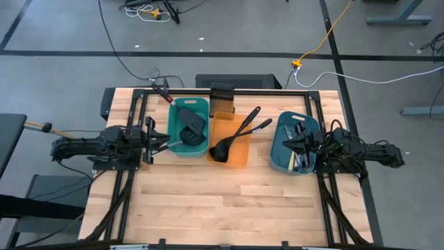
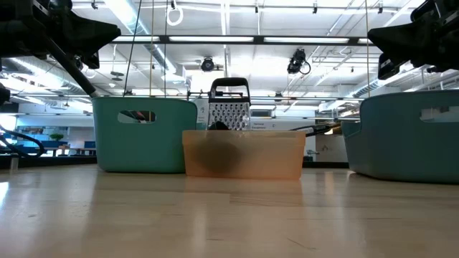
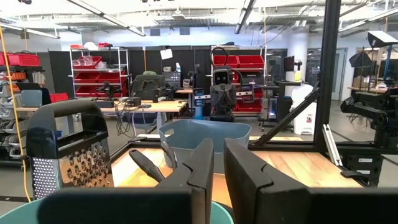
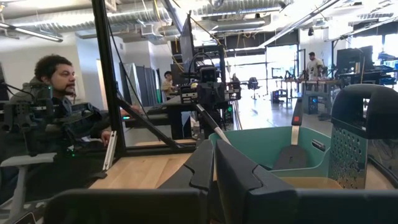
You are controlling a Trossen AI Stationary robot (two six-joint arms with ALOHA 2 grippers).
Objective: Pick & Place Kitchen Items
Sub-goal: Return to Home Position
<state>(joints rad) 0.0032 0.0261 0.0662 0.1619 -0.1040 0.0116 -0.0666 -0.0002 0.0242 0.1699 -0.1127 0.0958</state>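
Two black-headed spatulas (image 1: 192, 128) lie in the teal tray (image 1: 189, 99). One handle (image 1: 165, 92) leans out over the tray's far-left corner, and the other handle (image 1: 171, 144) rests on its left rim. Two black ladles (image 1: 220, 151) lie in the orange tray (image 1: 240, 160), their handles (image 1: 254, 119) sticking out over its far-right rim. Small cutlery pieces (image 1: 299, 162) lie in the blue tray (image 1: 277, 164). My left gripper (image 1: 164, 142) is slightly open, above the teal tray's left rim. My right gripper (image 1: 287, 142) is shut, above the blue tray.
A box grater stands behind the orange tray, at the table's far edge. The three trays stand in a row across the middle of the table. Bare wood (image 1: 222, 201) lies toward the near edge. A person (image 4: 59, 93) sits beyond the table's left side.
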